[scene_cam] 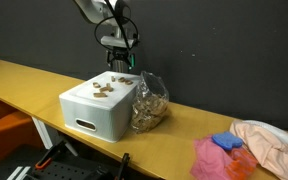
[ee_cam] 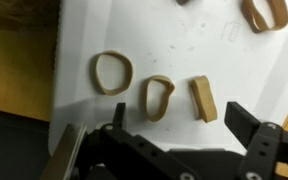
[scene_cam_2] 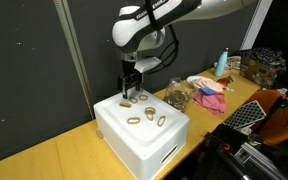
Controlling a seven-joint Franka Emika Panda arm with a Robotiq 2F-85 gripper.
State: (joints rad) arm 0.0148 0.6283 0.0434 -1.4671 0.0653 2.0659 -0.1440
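empty fingers (ee_cam: 246, 122), spread wide, hover above a white box (scene_cam: 92, 112). the middle rubber band (ee_cam: 159, 97) lies just ahead, centred between them, its long axis pointing away

from where i stand, nothing here can be read. the white box (scene_cam: 99, 105) on the bench (scene_cam: 24, 80) shows no lettering, and any label on the blue bottle (scene_cam_2: 223, 63) is too small to make out.

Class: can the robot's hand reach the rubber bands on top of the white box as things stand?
Probably yes: the open hand hangs just above the rubber bands on the box, with nothing between them.
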